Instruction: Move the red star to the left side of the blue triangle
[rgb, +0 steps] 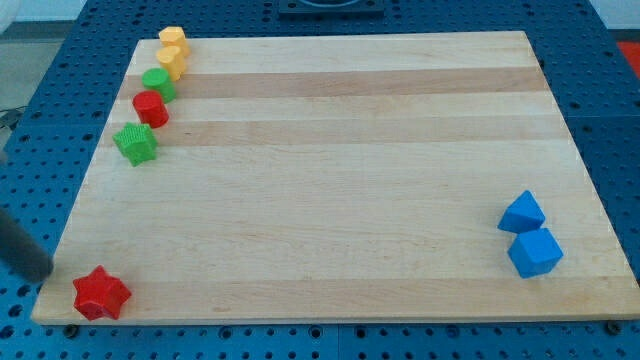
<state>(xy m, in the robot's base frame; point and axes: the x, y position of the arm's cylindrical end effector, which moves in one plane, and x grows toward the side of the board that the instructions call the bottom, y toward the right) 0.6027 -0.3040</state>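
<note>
The red star (101, 294) lies at the board's bottom left corner. The blue triangle (522, 212) sits far away at the view's right, near the board's right edge. My tip (43, 273) shows as a dark rod end at the view's left edge. It is just left of and slightly above the red star, at the board's left edge, a small gap apart from the star.
A blue cube-like block (535, 252) lies right below the blue triangle. Along the board's top left edge run two yellow blocks (172, 50), a green block (158, 83), a red block (150, 108) and a green star (135, 143). The wooden board (330, 180) rests on a blue perforated table.
</note>
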